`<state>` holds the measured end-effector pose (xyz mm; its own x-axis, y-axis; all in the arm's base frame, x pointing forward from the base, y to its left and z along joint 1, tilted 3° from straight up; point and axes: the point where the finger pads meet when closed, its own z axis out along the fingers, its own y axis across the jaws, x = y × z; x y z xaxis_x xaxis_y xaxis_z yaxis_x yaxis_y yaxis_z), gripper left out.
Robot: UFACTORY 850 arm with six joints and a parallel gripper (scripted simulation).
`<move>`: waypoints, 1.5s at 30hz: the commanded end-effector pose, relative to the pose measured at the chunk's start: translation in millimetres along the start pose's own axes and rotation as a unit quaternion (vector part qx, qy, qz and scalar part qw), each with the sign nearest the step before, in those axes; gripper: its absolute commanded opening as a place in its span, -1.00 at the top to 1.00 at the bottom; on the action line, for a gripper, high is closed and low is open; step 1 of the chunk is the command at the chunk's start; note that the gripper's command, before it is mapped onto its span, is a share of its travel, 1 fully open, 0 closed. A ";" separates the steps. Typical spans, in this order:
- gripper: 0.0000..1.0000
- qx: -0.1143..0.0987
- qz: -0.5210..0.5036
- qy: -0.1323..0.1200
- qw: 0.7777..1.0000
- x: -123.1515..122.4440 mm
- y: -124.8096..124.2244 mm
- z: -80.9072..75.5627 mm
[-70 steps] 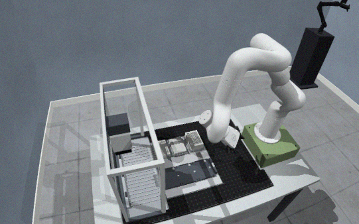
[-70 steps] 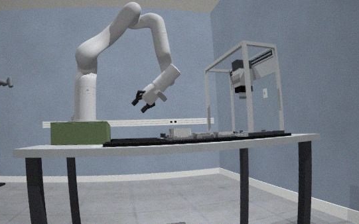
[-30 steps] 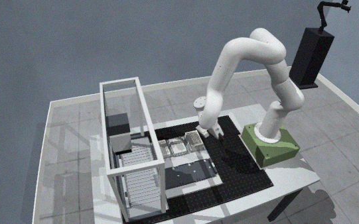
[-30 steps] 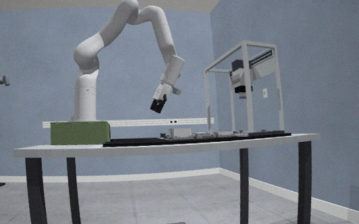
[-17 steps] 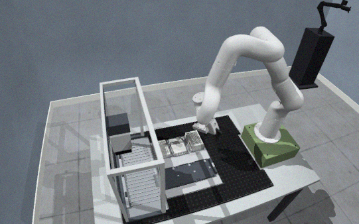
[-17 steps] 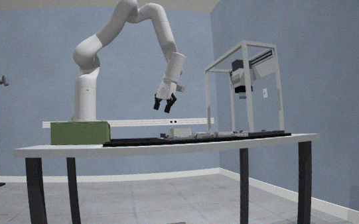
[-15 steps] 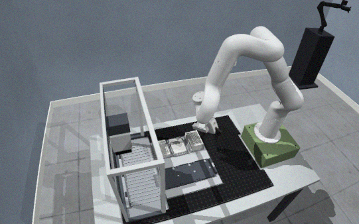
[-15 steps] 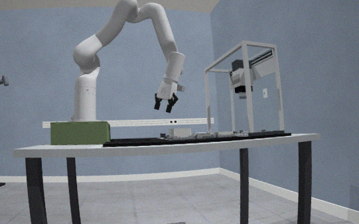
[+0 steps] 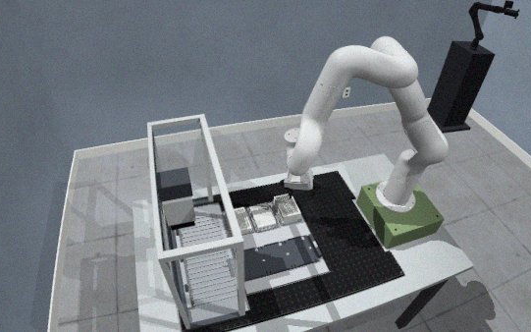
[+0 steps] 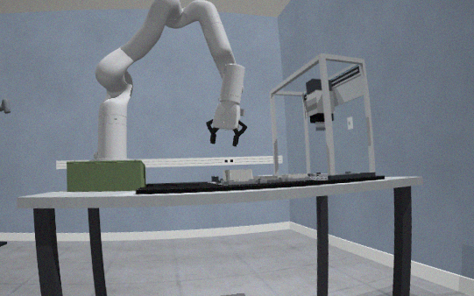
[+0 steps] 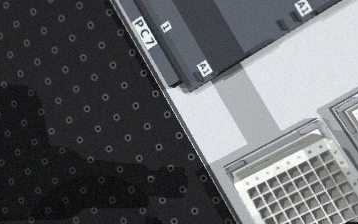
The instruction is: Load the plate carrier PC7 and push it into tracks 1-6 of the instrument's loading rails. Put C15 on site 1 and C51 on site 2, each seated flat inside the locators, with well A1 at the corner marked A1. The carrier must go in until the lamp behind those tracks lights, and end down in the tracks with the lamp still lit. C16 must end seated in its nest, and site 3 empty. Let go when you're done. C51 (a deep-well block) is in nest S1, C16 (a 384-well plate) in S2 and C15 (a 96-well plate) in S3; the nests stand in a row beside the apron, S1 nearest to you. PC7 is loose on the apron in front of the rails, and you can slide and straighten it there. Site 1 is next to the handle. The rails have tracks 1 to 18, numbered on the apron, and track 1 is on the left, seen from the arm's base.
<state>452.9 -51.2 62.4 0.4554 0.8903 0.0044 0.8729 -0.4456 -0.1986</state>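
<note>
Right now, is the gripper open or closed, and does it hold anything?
Gripper: open, holding nothing, high above the table.

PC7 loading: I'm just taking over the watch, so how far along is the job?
Nothing is loaded yet. PC7 lies on the apron outside the rails, its sites bare. The three plates sit in their nests, the deep-well block included. In hand: the open, empty gripper hangs high above the nests. Left: place C15 and C51, push the carrier into tracks 1-6, let go.
</note>
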 end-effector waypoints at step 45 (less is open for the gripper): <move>-1.00 -0.090 -0.265 -0.007 0.960 -28.9 59.7 2.1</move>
<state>490.3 -103.2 50.2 -0.0620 0.9971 0.0448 0.9981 0.0622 -0.0025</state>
